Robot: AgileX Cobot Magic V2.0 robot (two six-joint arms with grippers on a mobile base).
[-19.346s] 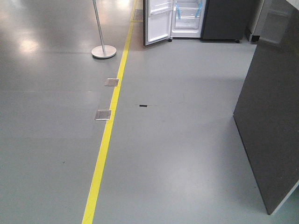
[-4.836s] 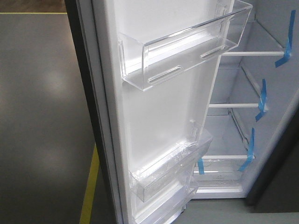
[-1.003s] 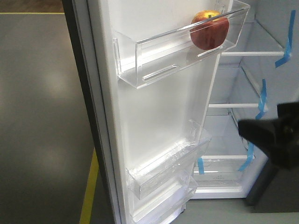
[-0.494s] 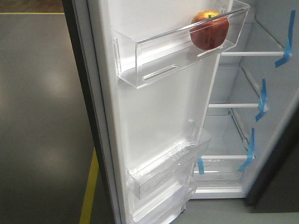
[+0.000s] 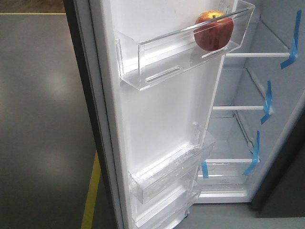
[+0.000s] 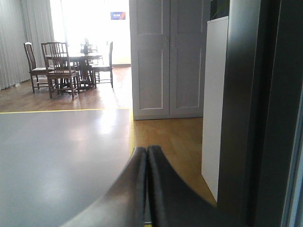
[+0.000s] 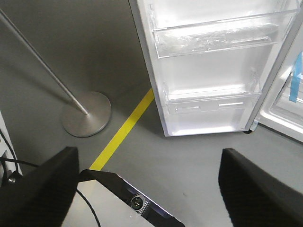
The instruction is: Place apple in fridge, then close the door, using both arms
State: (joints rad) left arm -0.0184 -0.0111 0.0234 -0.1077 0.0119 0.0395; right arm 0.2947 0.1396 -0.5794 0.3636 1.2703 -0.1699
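Apple (image 5: 214, 30): resting in top door bin (image 5: 157, 57) (right end); placement done.
Door (image 5: 157, 124): wide open on the fridge (image 5: 238, 138); closing not yet done.
Left hand (image 6: 147, 189): pinched together, holding nothing.
Right hand (image 7: 147, 156): spread wide, empty.

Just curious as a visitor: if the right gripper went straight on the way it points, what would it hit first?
The right gripper would probably meet the smooth grey floor, beside the yellow floor line, short of the white-lined fridge door; depth is unclear.
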